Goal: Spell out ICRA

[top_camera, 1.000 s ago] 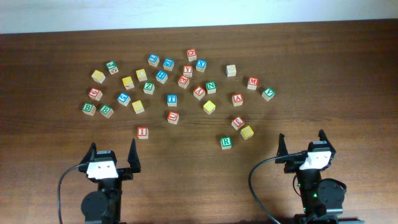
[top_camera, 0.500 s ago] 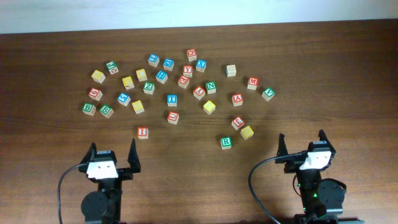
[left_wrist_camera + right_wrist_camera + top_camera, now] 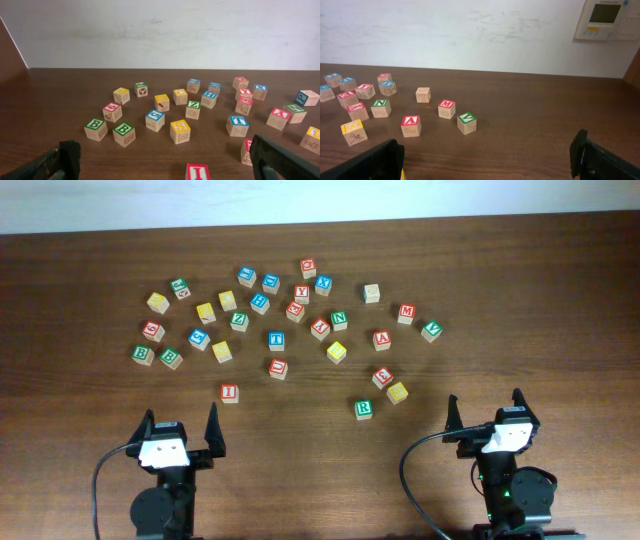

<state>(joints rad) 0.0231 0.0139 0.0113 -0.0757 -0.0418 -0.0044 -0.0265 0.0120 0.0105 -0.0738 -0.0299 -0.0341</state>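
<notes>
**Left claw** (image 3: 182, 428): fingers spread wide, nothing between them. It is held above the near edge of the tabletop (image 3: 560, 270) and faces the cubes.

**Right claw** (image 3: 486, 412): also spread wide and empty, clear of every cube.

**I cube** (image 3: 229, 392): red print, letter up. It is the cube nearest the left claw, just ahead of that claw's right finger. It stands alone and touches nothing.

**R cube** (image 3: 363, 408): green print, letter up. It lies between the two claws, ahead and to the left of the right claw. A yellow cube (image 3: 397, 392) stands near it, apart, on the side toward the right claw.

**A cube** (image 3: 382, 339): red print. It is farther ahead of the right claw, to its left, and stands free. An M cube (image 3: 405, 313) and a V cube (image 3: 431, 331) are near it.

**C cube** (image 3: 371, 293): pale top, with a faint yellow letter on its side in the right wrist view. It is farther from the right claw than the R cube, beyond the A cube, and stands alone.

**B cubes** (image 3: 171, 359): two, green print, side by side. They lie ahead of the left claw, toward its left.

**Other cubes** (image 3: 276, 340): a loose scatter in blue, red, yellow and green, well ahead of the left claw. Many of their letters are too small to read.

**Wall** (image 3: 470, 30): white, beyond the far edge of the tabletop. A wall panel (image 3: 605, 20) hangs ahead of the right claw, to its right.
</notes>
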